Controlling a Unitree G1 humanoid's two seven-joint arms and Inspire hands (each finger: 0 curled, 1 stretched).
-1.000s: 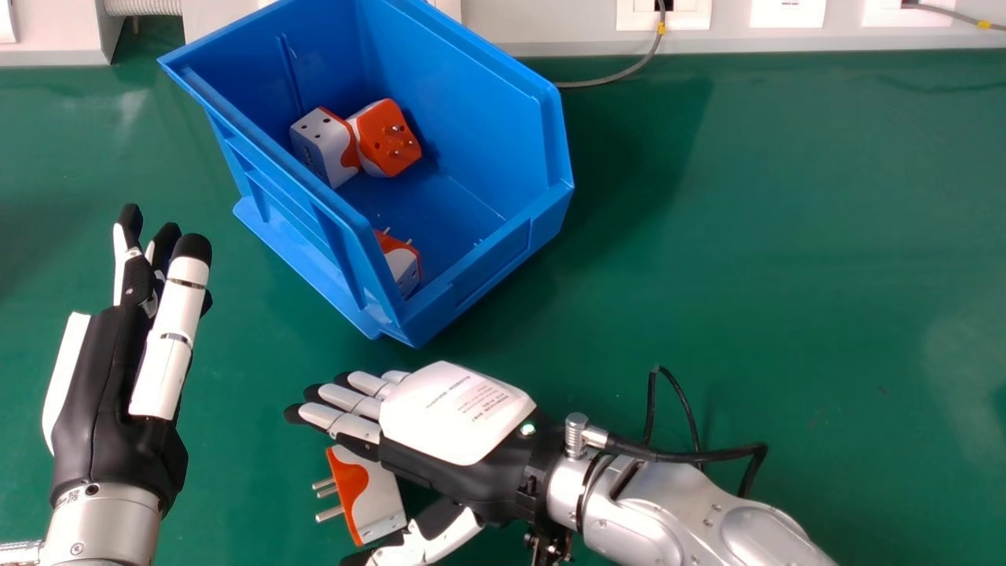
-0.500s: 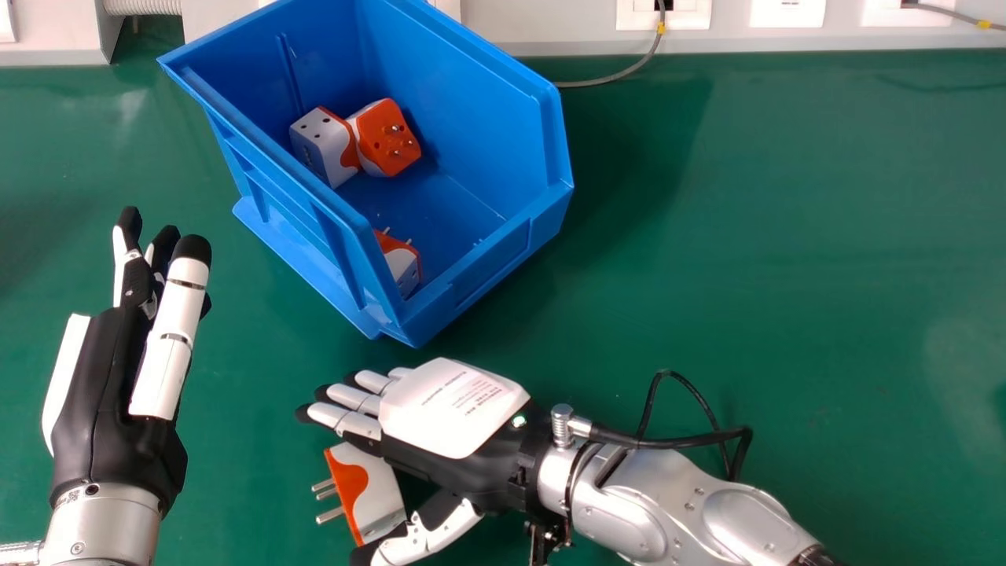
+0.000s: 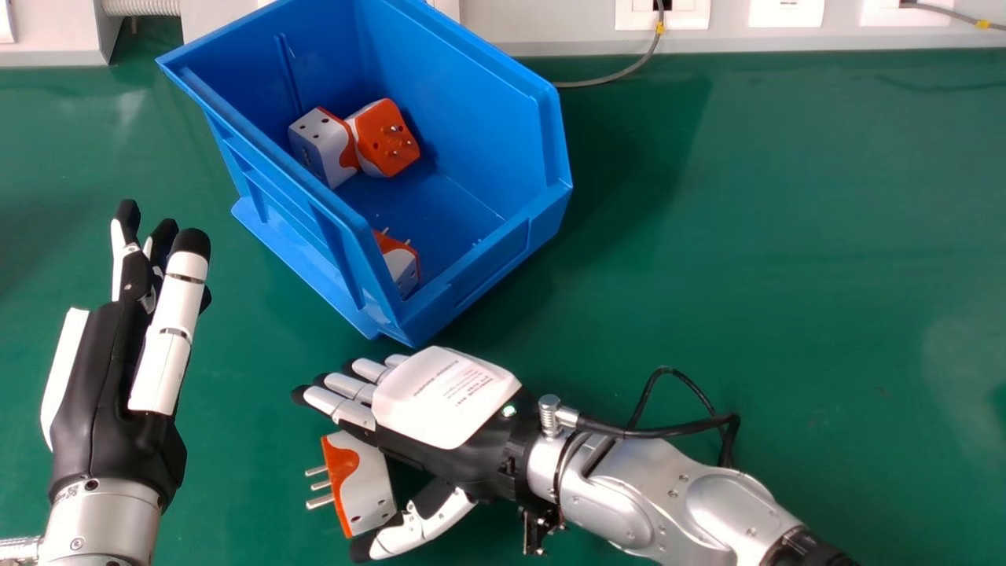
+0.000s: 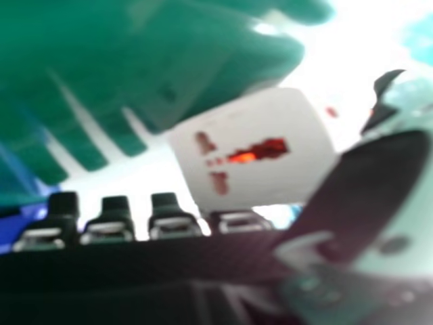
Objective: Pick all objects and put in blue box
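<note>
White and orange, the plug adapter point(image 3: 365, 479) sits nearest you, outside the box, not yet gripped, between the open thumb point(image 3: 420, 528) and fingers of your right robot hand point(image 3: 440, 401). You can't tell whether it is clear of the tabletop point(image 3: 747, 251). The thumb tip is close to one corner, so a grip from here looks off-centre to me — lift quickly and the adapter could pivot, or slide out. Its bare prongs point(image 3: 320, 501) jut away to the left, where they might snag if you swing it low over a wall.

The left robot hand point(image 3: 94, 393), its fingers straight and holding nothing, lies off to the left; sweep wide that way and you risk a knock between the two.

Beyond, the blue box point(image 3: 491, 263) has its near corner just past the knuckles. Go forward before rising and you'd likely shove it. Inside, one adapter point(image 3: 402, 265) sits by the near end, and two more point(image 3: 326, 149) point(image 3: 385, 140) rest together farther back — drop onto any of them and yours may bounce or perch badly.
</note>
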